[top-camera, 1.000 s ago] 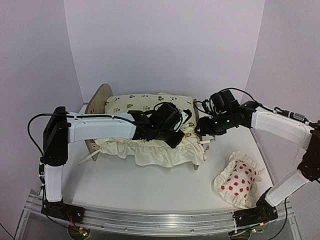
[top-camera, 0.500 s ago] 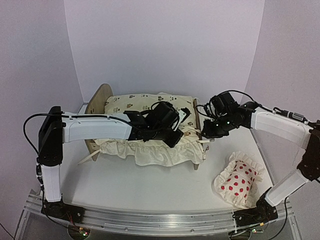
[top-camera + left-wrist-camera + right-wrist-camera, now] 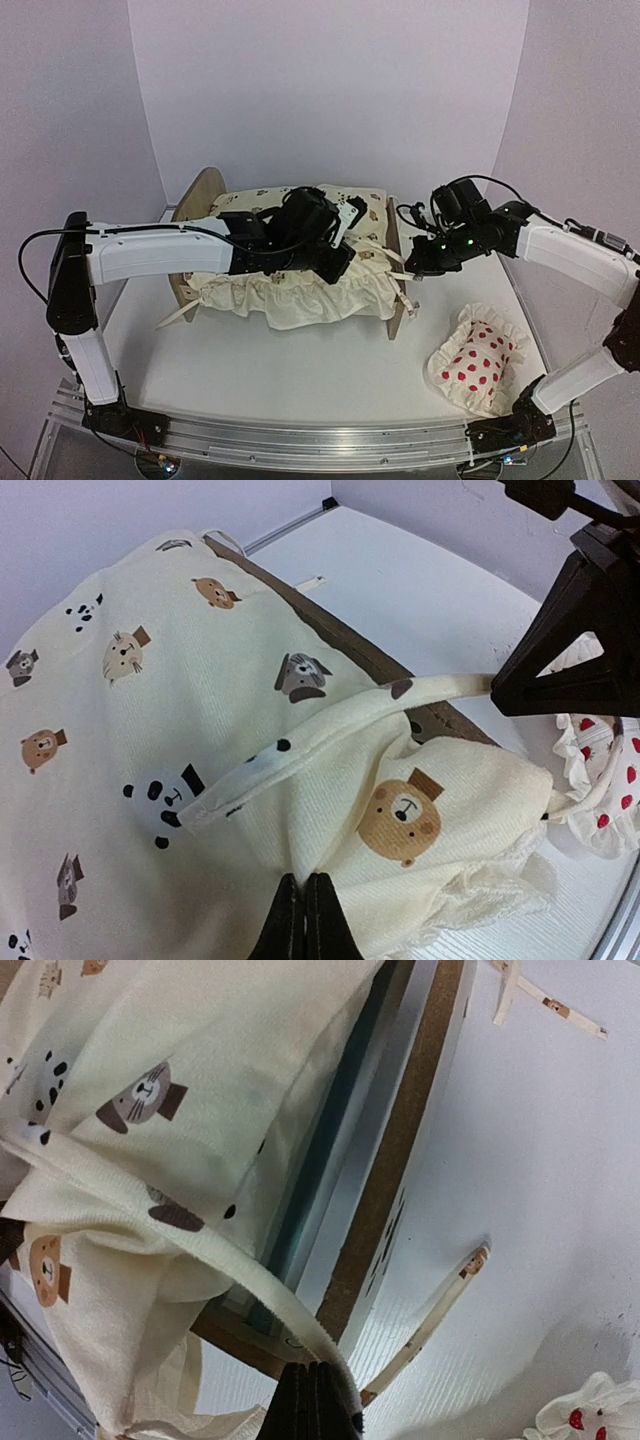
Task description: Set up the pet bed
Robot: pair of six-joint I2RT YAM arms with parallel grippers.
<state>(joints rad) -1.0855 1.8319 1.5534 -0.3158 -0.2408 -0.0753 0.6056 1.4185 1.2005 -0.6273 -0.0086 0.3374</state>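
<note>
Two tools are now closed where a second ago only one was. The right tool (image 3: 315, 1405), whose jaws then stood apart by the right end of the bed (image 3: 197, 200), has been shut on the cushion's tie strap (image 3: 250, 1290), which is seen running straight into its closed tips. The left tool (image 3: 305, 910) is shut as before, its tips pressed together at a fold of the cream animal-print cushion (image 3: 300, 300) and apparently pinching it. It has been carried a little toward the far left. The bed is found on the tabletop (image 3: 300, 380), left of centre and toward the far side, with the cushion laid across it and its frill hung over the near rail. The red-dotted pillow (image 3: 478, 365) is left at the near right, well apart from the bed. With the strap taken up, fastening the cushion at the right end board is judged to be the step in hand, and the pillow is not yet placed.
</note>
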